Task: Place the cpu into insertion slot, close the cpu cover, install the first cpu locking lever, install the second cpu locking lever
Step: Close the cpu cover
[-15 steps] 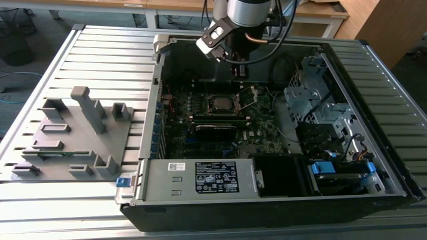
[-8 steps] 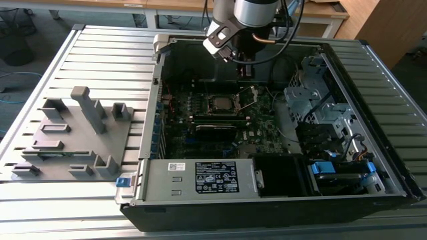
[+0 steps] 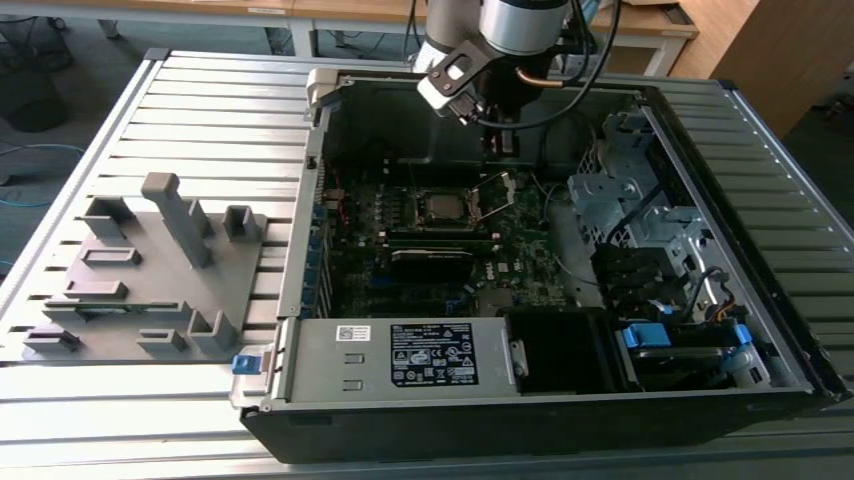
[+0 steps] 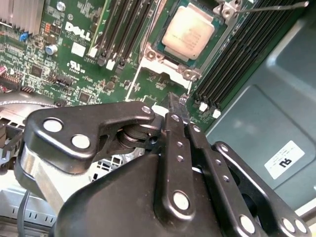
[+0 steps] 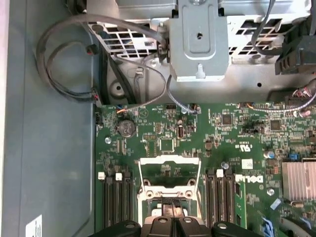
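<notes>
The cpu [image 4: 188,30] lies flat in the insertion slot [image 4: 151,56], its pale metal face up; in the exterior view the cpu [image 3: 438,207] sits mid-board. The cpu cover [image 5: 169,160], a silvery frame with a window, stands swung open beside the socket and rises at an angle in the exterior view [image 3: 497,192]. My gripper [image 4: 177,106] hangs just above the cover's free edge with its fingers pressed together and nothing visibly between them; it shows too in the first wrist view [image 5: 170,205] and the exterior view [image 3: 498,148]. A thin lever rod [image 4: 271,7] sticks out by the socket corner.
Black memory slots [image 4: 123,29] flank the socket on both sides. A drive cage [image 5: 199,39] and looped cables [image 5: 64,59] lie beyond the board, and a finned heatsink [image 5: 299,180] sits nearby. A grey fixture [image 3: 147,260] rests on the table at the exterior view's left.
</notes>
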Robot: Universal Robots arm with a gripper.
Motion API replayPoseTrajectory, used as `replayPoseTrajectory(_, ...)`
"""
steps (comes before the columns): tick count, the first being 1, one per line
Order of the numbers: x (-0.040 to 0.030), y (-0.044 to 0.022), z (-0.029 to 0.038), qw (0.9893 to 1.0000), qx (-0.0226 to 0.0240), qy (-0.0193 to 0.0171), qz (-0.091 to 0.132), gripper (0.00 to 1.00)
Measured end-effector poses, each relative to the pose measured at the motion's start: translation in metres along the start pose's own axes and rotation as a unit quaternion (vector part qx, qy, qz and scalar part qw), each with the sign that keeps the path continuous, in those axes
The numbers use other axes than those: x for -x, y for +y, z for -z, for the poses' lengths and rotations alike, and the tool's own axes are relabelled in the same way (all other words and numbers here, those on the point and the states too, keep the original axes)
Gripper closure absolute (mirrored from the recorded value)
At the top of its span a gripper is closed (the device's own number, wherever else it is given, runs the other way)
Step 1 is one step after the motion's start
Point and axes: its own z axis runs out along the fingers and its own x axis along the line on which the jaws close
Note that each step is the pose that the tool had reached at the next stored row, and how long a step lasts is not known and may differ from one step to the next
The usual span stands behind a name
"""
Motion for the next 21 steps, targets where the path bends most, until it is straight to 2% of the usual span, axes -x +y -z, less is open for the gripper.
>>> replayPoseTrajectory(16,-0.0009,0.0231,-0.0012,1.0000,0.0000,0.0000,0.000,0.90)
replayPoseTrajectory(21,-0.0012,0.0322,-0.0019,1.0000,0.0000,0.0000,0.000,0.90)
